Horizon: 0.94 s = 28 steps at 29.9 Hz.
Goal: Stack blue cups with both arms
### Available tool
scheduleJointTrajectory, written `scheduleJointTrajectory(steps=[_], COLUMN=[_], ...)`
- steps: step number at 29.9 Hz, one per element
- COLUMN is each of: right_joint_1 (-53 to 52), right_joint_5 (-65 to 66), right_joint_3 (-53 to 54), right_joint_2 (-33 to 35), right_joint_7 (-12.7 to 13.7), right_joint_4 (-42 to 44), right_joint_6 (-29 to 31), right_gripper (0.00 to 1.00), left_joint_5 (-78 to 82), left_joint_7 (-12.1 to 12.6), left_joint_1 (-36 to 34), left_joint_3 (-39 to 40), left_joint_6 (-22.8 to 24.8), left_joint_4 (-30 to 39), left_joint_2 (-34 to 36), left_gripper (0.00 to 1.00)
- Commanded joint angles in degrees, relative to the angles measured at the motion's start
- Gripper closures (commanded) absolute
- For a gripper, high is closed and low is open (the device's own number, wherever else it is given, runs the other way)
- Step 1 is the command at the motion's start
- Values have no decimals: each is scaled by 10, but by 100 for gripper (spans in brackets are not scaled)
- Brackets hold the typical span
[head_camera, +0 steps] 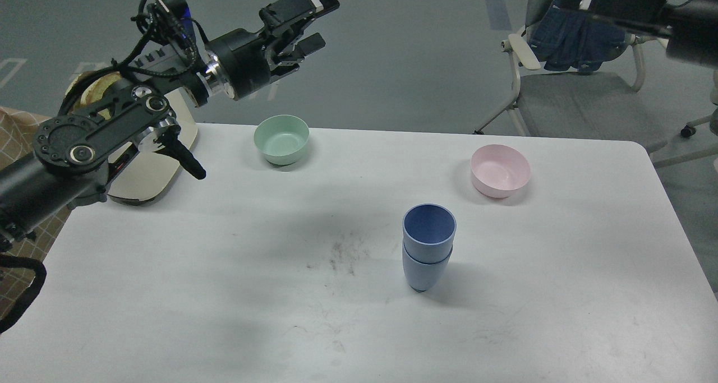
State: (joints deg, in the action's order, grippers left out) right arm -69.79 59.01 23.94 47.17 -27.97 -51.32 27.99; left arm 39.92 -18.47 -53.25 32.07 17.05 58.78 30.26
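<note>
Both grippers hang high above the table, well apart from the cups. On the left arm, the left gripper [318, 23] points up and to the right past the far table edge, its two black fingers spread with a clear gap between them and nothing held. At the top right corner, the right gripper [589, 1] reaches in toward the left; its fingers lie along each other as one dark bar with a pale tip, so I cannot tell whether they are parted or pressed together.

On the white table [224, 293], right of centre, the two blue cups are nested upright: the upper cup [429, 229] sits inside the lower cup [424, 271], whose narrow base rests on the tabletop. A mint-green bowl [281, 139] stands near the far edge, left of centre, below the left gripper. A pink bowl [500, 170] stands farther right, beyond the cups. A tan tray [147, 175] lies at the left edge, partly hidden by the left arm. Faint dark scuffs mark the table centre.

Beyond the table stands a grey chair [583, 102] with blue cloth draped over its back.

No brand, label or readable writing shows on anything.
</note>
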Motion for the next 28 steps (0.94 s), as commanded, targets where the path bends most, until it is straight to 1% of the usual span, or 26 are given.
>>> scheduleJointTrajectory(steps=[1, 4, 7, 9, 12, 15, 21, 28], right_joint_1=[14, 33, 47, 68, 83, 96, 131, 149], right_joint_5=[-123, -214, -264, -338, -396, -429, -442, -443], right_joint_3=[1, 1, 1, 1, 1, 1, 5, 32], right_joint_2=[-56, -106, -131, -154, -182, -207, -259, -263], right_joint_7=[0, 0, 0, 0, 0, 0, 0, 0], right_joint_4=[112, 187, 217, 242, 251, 255, 255, 250], right_joint_6=[0, 0, 0, 0, 0, 0, 0, 0], right_gripper=[0, 0, 0, 0, 0, 0, 0, 0], left_joint_5=[-80, -108, -111, -112, -114, -121, -151, -152], left_joint_7=[0, 0, 0, 1, 0, -3, -5, -10], left_joint_1=[4, 7, 15, 27, 41, 53, 66, 83], left_joint_3=[1, 2, 3, 2, 3, 10, 75, 77], left_joint_6=[2, 3, 3, 2, -6, -3, 3, 3], left_joint_4=[-31, -50, -58, -70, -81, -96, -138, -140], left_joint_2=[-20, -36, -47, -63, -82, -90, -114, -116], left_gripper=[2, 2, 2, 2, 2, 2, 2, 2])
